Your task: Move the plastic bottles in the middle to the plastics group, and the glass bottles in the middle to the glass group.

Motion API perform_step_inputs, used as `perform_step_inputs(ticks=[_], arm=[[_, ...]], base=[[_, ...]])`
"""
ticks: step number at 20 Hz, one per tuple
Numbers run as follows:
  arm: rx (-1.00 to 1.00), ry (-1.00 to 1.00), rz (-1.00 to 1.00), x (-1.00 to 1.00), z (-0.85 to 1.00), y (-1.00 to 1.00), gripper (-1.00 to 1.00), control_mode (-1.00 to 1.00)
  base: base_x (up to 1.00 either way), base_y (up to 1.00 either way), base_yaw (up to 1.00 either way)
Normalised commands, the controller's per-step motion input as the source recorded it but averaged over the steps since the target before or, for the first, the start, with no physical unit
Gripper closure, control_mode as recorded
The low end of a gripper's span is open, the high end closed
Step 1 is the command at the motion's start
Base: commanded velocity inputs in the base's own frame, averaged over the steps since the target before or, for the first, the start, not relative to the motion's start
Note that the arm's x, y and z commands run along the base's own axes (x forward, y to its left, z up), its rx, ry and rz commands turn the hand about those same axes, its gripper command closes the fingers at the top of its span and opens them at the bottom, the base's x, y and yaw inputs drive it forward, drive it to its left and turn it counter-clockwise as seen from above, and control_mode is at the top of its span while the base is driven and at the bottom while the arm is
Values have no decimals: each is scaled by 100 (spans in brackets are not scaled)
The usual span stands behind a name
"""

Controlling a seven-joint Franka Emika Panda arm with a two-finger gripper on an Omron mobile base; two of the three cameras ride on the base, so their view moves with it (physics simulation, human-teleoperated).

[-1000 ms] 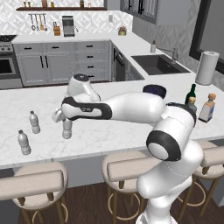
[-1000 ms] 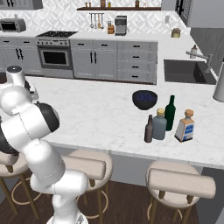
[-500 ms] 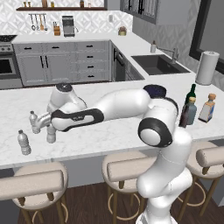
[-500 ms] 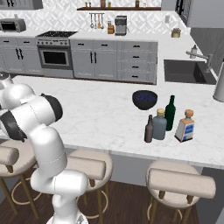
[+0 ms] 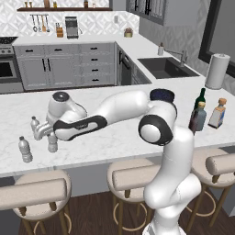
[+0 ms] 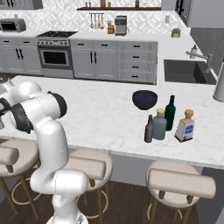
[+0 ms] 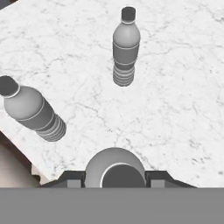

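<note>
My gripper [image 5: 51, 139] reaches far to the left over the marble counter [image 5: 114, 137] and is shut on a small clear ribbed plastic bottle [image 5: 52, 147], held upright by its neck. In the hand view that bottle's cap [image 7: 115, 171] sits between my fingertips [image 7: 72, 179]. The plastics group's two like bottles stand close by, one behind [image 5: 34, 125] [image 7: 126, 46] and one nearer the front edge [image 5: 25, 149] [image 7: 33, 111]. At the far right stand the green wine bottle [image 6: 170, 113], the clear squarish bottle [image 6: 185, 127], the grey-blue bottle [image 6: 159, 124] and the slim brown bottle [image 6: 148, 129].
A dark blue bowl [image 6: 145, 99] sits behind the glass bottles. A paper towel roll [image 5: 217, 71] and a sink [image 5: 167, 67] lie at the back right. Bar stools [image 5: 34, 193] line the counter's front edge, which is close to the held bottle.
The arm has swung left across the counter with the plastic bottle in its grip, bringing it beside the two other plastic bottles. Over the last half second it has hardly moved.
</note>
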Motion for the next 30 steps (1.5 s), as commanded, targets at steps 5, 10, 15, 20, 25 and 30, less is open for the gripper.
perform_step_inputs(ticks=[5, 10, 15, 20, 25, 30], arm=[[0, 0, 0, 3, -37, 0, 100, -100], [0, 0, 0, 0, -38, 0, 100, -100], [0, -3, 0, 0, -36, 1, 100, -100], [0, -15, 0, 9, -13, 13, 100, -100], [0, -9, 0, 9, -9, 11, 100, -100], [1, 0, 0, 21, -39, 2, 100, -100]], base=[[0, 0, 0], [0, 0, 0], [0, 0, 0], [0, 0, 0], [0, 0, 0], [0, 0, 0]])
